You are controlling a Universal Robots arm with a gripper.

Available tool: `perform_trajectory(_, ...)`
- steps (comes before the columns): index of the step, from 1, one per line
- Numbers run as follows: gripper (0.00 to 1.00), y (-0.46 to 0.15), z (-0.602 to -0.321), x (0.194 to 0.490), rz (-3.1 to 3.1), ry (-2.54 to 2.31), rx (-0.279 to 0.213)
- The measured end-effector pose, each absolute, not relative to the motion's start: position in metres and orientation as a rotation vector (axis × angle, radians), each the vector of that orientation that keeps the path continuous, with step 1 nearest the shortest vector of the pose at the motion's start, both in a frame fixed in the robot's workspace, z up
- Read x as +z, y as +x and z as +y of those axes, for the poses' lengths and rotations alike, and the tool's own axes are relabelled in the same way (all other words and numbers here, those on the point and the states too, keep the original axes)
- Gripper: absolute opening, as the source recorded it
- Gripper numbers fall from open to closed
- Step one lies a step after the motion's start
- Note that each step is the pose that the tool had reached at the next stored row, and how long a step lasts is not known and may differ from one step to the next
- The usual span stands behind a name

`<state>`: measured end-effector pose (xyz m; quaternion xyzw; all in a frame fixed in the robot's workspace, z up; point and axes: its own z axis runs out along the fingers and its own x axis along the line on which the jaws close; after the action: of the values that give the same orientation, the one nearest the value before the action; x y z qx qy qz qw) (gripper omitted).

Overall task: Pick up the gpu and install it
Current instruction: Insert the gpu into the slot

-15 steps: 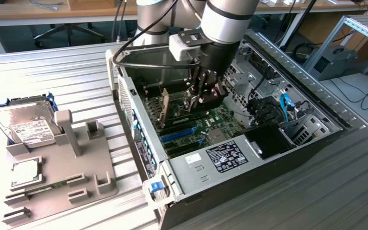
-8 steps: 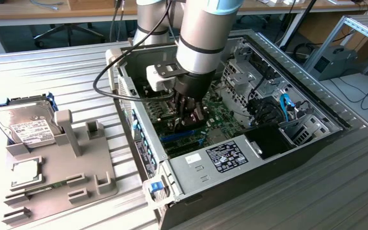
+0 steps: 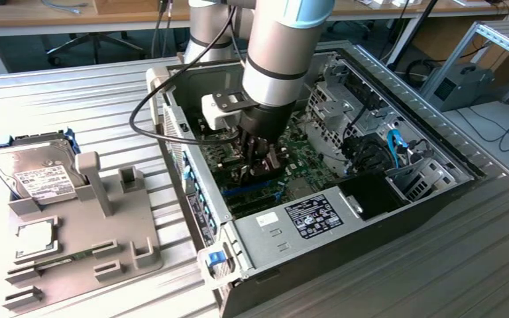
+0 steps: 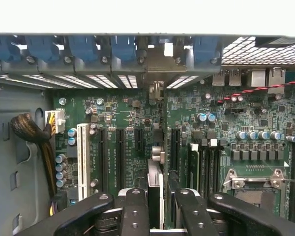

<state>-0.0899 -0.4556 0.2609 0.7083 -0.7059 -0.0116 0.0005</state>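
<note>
Beneath the matt black plastic end effector (image 4: 157,216), a glossy green circuit board (image 4: 137,123) is sitting in a dull grey metal case (image 3: 264,232) on a ridged metal surface (image 3: 77,93).

Even, cool room light falls from above in the exterior view, washing the ribbed metal desk (image 3: 77,86) pale and leaving soft shadows inside the computer case (image 3: 431,139). The arm's silver sleeve (image 3: 277,59) carries a mild sheen. In the wrist view, the case's upper edge (image 4: 137,17) is blown out to white, the motherboard (image 4: 132,123) is evenly lit and fairly crisp, and the near black fingers (image 4: 135,216) look soft.
</note>
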Motion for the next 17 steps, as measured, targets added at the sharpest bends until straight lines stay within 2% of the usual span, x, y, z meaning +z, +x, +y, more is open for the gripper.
perform_trajectory(17, 0.26, -0.0899, -0.4556, 0.2556, -2.217, 2.224, -0.037)
